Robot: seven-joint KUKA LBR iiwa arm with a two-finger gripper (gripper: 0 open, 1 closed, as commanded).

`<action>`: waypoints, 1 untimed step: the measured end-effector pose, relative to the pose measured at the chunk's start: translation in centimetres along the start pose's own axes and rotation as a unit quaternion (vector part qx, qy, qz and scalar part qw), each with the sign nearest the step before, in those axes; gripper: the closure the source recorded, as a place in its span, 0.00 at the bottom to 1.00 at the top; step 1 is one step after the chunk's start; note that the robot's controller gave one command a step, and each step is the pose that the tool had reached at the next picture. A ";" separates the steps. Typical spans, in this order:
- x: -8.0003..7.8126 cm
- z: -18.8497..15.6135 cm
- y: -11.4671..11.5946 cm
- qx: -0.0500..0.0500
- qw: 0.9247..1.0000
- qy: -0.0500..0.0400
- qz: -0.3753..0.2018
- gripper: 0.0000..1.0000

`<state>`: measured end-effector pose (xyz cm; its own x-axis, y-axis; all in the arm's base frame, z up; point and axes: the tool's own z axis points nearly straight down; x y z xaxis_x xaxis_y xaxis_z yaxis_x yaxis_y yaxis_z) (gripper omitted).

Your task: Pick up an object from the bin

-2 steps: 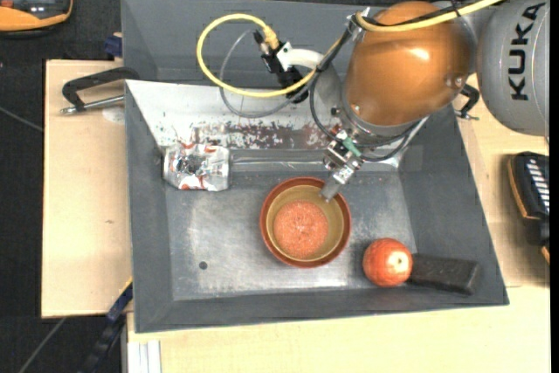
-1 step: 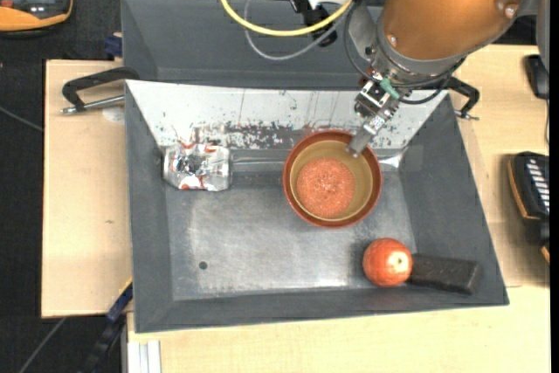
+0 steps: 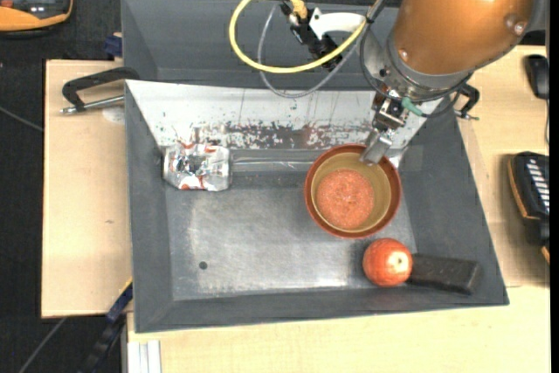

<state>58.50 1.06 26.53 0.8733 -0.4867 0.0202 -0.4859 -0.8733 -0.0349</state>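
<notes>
I'm sizing up the brown bowl (image 3: 310,195), which is sitting right of the middle of the bin (image 3: 253,231), close to the back wall. I'm judging it stiff, fairly light and smooth-sided, so likely slippery. I'm favouring a pinch across its thin rim. The gripper (image 3: 379,149) is hanging at the bowl's far right rim, and I can't tell whether it is released or clenched. A red apple (image 3: 387,263) and a black block (image 3: 445,272) are lying side by side just in front of the bowl. A crushed can (image 3: 196,167) is lying well apart on the left.
</notes>
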 end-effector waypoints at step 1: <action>-0.1 2.6 0.7 0.000 0.981 -0.002 -0.194 1.00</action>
<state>58.21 0.57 23.88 0.9927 -0.1176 0.0282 -0.1169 -0.9928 -0.0259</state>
